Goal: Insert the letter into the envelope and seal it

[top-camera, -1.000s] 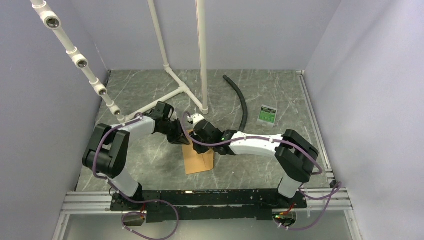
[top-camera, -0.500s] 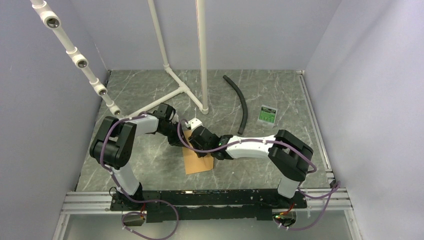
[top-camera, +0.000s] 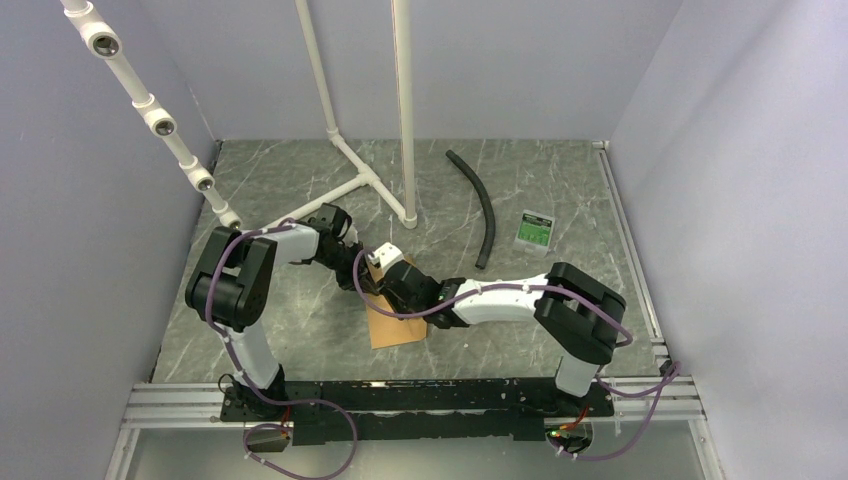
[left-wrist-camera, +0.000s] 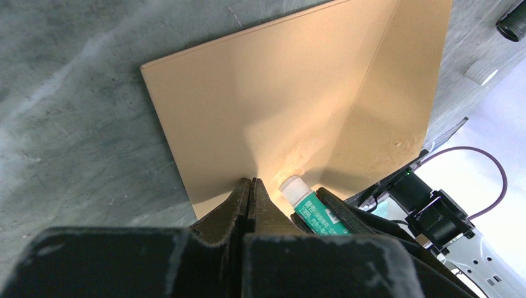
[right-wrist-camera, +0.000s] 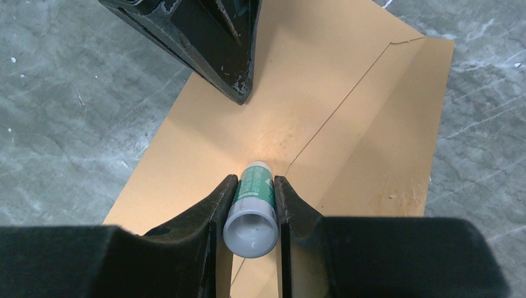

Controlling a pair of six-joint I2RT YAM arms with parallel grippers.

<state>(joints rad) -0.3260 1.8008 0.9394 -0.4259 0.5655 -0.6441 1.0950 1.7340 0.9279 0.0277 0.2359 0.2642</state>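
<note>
The orange-brown envelope (top-camera: 396, 324) lies flat on the marble table, and it also shows in the left wrist view (left-wrist-camera: 267, 105) and the right wrist view (right-wrist-camera: 372, 143). My left gripper (top-camera: 362, 285) is shut, with its tips pressed on the envelope's paper (left-wrist-camera: 250, 182). My right gripper (right-wrist-camera: 254, 180) is shut on a green-and-white glue stick (right-wrist-camera: 251, 211). The stick's white tip touches the envelope beside a crease, close to the left fingertips (right-wrist-camera: 239, 93). The glue stick also shows in the left wrist view (left-wrist-camera: 304, 202). The peach-pink letter is not in view.
A white PVC pipe frame (top-camera: 360, 180) stands at the back. A black hose (top-camera: 485, 210) and a small green-and-white packet (top-camera: 535, 229) lie at the back right. Purple walls close in both sides.
My right gripper has moved down a little over the envelope with the glue stick. My left arm has moved down a little, with its tips on the envelope.
</note>
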